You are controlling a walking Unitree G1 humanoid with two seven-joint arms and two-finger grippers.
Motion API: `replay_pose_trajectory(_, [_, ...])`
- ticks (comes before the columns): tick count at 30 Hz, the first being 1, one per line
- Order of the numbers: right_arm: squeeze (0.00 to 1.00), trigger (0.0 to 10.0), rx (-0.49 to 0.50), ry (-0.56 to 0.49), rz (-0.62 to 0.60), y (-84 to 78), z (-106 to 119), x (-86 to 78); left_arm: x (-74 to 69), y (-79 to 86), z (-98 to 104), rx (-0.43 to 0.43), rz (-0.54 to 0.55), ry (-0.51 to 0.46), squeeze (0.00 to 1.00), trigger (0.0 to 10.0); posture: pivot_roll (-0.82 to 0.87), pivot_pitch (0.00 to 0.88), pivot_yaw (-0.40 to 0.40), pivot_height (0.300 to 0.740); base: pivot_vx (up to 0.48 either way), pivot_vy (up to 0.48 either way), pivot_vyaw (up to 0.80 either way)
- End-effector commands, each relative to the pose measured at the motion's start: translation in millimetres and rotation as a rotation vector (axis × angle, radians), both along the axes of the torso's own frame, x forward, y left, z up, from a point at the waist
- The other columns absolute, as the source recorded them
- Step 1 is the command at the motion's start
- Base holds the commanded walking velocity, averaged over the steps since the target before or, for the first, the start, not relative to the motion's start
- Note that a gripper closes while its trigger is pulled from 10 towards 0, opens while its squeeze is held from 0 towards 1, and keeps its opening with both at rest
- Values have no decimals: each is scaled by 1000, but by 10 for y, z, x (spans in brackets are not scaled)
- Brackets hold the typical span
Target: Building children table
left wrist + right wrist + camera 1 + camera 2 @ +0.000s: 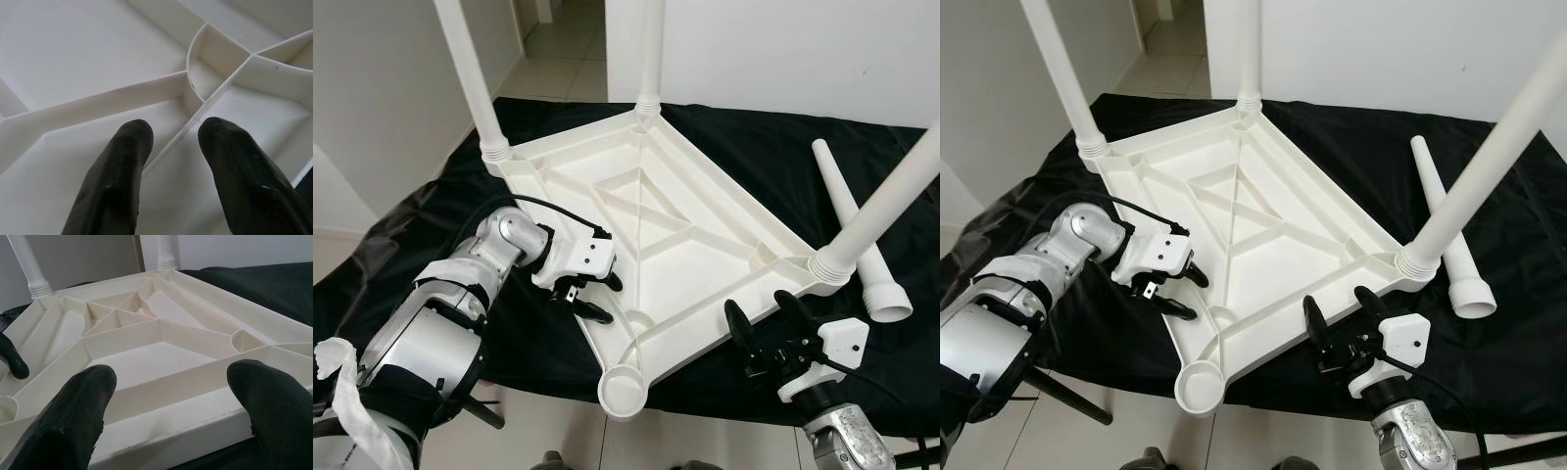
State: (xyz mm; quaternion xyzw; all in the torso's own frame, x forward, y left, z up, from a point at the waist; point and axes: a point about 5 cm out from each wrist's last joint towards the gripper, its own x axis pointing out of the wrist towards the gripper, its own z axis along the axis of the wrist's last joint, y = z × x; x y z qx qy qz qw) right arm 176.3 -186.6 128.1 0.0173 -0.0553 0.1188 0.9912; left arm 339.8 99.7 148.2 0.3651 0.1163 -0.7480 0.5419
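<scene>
3 legs (pixel 470 73) (tops cut off) stand on the tabletop (pixel 656 211).

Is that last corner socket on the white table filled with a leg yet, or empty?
Empty. The near corner socket of the upturned tabletop shows an open round cup, while the fourth leg lies loose on the black cloth.

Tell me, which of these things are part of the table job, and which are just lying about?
Job: upturned white tabletop, three fitted legs, loose leg, empty corner socket, left gripper, right gripper.

Lying about: black cloth underneath.
</scene>
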Motion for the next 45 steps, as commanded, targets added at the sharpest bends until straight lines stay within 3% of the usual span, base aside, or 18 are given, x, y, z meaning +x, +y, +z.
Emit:
replay_pose_trajectory(1, [0,10000,-6,-6,5,-2,20,-5,-40,50,-33,70,-61,59,0,0,-68,59,73,740,0,0,0])
replay_pose_trajectory(4, [0,10000,-7,-5,4,-8,25,-3,-41,32,-16,76,-80,45,0,0,-68,65,74,740,0,0,0])
replay_pose_trajectory(6, [0,10000,-11,-5,4,-9,27,-13,-42,10,-4,80,-96,28,0,1529,-69,75,78,740,0,0,0])
replay_pose_trajectory(7, [0,10000,-11,-5,4,-9,27,-13,-42,10,-4,80,-96,28,0,1529,-69,75,78,740,0,0,0])
replay_pose_trajectory(8, [0,10000,-11,-3,3,-7,27,-20,-41,-11,-5,78,-100,9,0,10000,-71,78,80,740,0,0,0])
replay_pose_trajectory(13, [0,10000,-9,2,-4,-8,21,-48,-47,-60,-5,68,-114,-21,0,10000,-73,83,84,740,0,0,0])
replay_pose_trajectory(14, [0,10000,-9,4,-7,-9,15,-55,-51,-61,-6,62,-117,-16,1000,10000,-73,84,83,740,0,0,0])
replay_pose_trajectory(22, [0,10000,1,6,-11,-1,10,-71,-42,-80,9,59,-128,-78,1000,10000,-73,83,84,740,0,0,0])
replay_pose_trajectory(23, [0,10000,2,5,-12,0,10,-70,-38,-80,8,69,-129,-91,929,10000,-73,83,84,740,0,0,0])
replay_pose_trajectory(24, [0,10000,2,5,-12,0,10,-70,-38,-80,8,69,-129,-91,929,10000,-73,83,84,740,0,0,0])
replay_pose_trajectory(25, [0,10000,3,4,-9,6,12,-70,-37,-79,-4,79,-130,-101,0,10000,-75,82,87,740,0,0,0])
replay_pose_trajectory(35, [0,10000,7,0,-1,52,29,-98,-34,-132,-117,144,-121,-167,0,10000,-94,86,97,740,0,0,0])
replay_pose_trajectory(37, [0,10000,-5,4,22,75,33,-128,-23,-152,-125,152,-111,-178,0,8824,-100,85,99,740,0,0,0])
replay_pose_trajectory(38, [0,10000,-8,2,38,87,40,-140,-20,-158,-125,154,-109,-179,0,6667,-100,85,99,740,0,0,0])
replay_pose_trajectory(40, [0,10000,-10,1,48,96,43,-145,-19,-158,-126,156,-108,-181,0,6667,-102,84,101,740,0,0,0])
replay_pose_trajectory(41, [0,10000,-14,-1,75,121,59,-159,-14,-163,-128,157,-103,-185,0,5804,-102,84,101,740,0,0,0])
replay_pose_trajectory(42, [0,10000,-20,-7,100,141,83,-172,-11,-167,-132,159,-99,-187,0,3843,-103,82,102,740,0,0,0])
replay_pose_trajectory(45, [0,10000,-35,-10,128,161,105,-183,-8,-168,-139,163,-94,-191,0,3059,-105,79,101,740,0,0,0])
